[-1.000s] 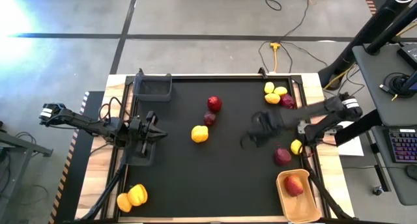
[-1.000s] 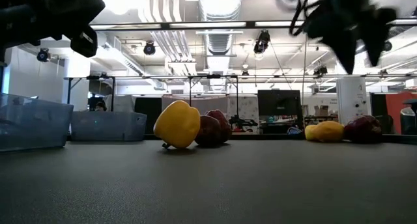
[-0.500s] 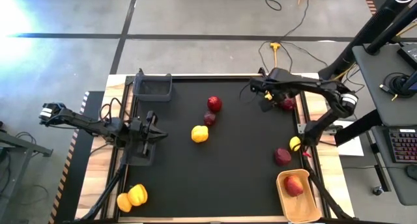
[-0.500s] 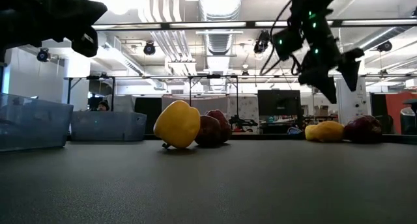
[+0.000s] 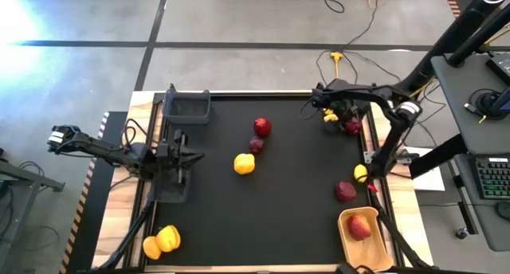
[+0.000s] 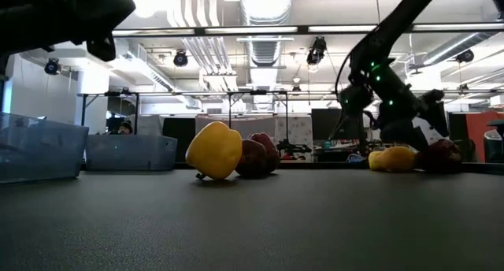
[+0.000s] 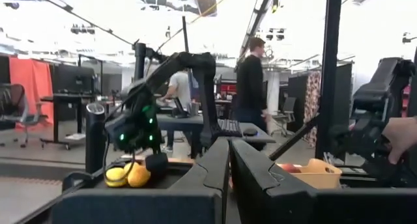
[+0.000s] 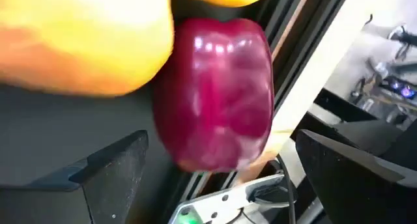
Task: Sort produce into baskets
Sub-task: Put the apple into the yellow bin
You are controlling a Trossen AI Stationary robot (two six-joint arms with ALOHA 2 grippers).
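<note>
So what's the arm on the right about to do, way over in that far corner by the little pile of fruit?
Probably ease down and shut on the dark red fruit. The right gripper hangs over the corner cluster, its fingers spread wide with that fruit framed between them, a yellow piece touching it on one side. The tan tray already holds one red fruit.

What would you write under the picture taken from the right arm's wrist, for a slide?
Right gripper, fingers spread open, closes in on a dark red fruit lying beside a yellow one.
</note>
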